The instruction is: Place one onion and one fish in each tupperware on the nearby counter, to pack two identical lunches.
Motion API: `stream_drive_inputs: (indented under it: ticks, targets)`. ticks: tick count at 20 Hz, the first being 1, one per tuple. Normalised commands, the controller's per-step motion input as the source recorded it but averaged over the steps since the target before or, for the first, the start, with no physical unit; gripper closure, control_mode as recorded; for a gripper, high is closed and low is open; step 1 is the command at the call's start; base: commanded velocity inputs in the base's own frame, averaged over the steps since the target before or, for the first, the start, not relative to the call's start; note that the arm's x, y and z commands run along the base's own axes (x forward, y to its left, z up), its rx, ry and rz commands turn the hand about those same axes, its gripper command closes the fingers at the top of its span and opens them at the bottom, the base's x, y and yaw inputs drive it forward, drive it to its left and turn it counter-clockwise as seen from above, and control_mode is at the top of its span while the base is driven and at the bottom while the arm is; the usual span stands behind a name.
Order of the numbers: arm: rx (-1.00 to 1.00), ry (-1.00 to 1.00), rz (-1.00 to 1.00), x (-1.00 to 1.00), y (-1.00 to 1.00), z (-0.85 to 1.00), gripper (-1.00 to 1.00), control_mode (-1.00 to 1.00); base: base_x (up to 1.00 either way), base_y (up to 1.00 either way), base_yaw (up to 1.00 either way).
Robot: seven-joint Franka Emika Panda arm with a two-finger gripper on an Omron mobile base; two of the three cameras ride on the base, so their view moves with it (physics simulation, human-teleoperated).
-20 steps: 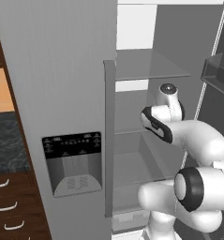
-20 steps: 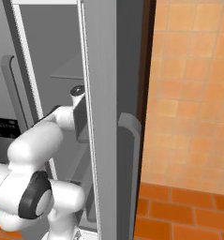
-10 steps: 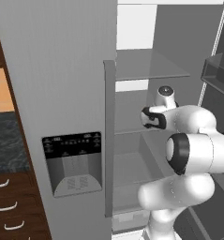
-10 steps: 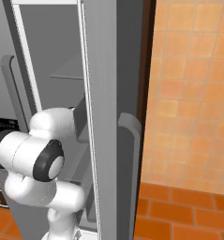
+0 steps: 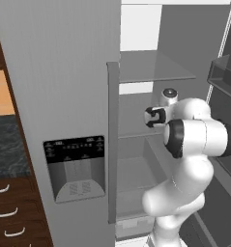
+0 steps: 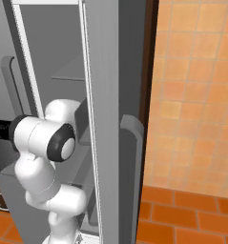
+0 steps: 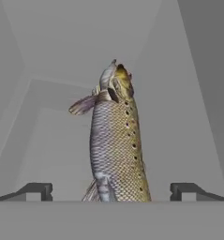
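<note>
Grey fridge interior [image 7: 48, 42], scaly fish [image 7: 115, 150] between spread pincer [image 7: 111, 190] tips

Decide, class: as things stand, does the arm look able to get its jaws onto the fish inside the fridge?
Probably yes. In the hand view the fish lies straight ahead, centred between the gripper's open jaws, with nothing between them. Whether it is close enough yet cannot be told.

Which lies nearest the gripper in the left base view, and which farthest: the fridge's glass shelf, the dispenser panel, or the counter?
From the gripper:
1. Glass shelf, just above, inside the fridge.
2. Dispenser panel, lower left, on the closed door.
3. Counter, far left edge.
</note>
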Motion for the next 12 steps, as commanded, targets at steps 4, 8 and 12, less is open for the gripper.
stream_drive_inputs:
  ticks: [4,8,12]
  targets:
    - [0.00,0.01,0.10,0.52,-0.10,-0.33,-1.00,-1.00,0.00,0.00,0.00]
    - [0.00,0.04,0.10,0.55,-0.05,-0.37,-1.00,-1.00,0.00,0.00,0.00]
    - [-0.15,0.04,0.07,-0.35,0.14,-0.99,1.00,-1.00,0.00,0.00,0.00]
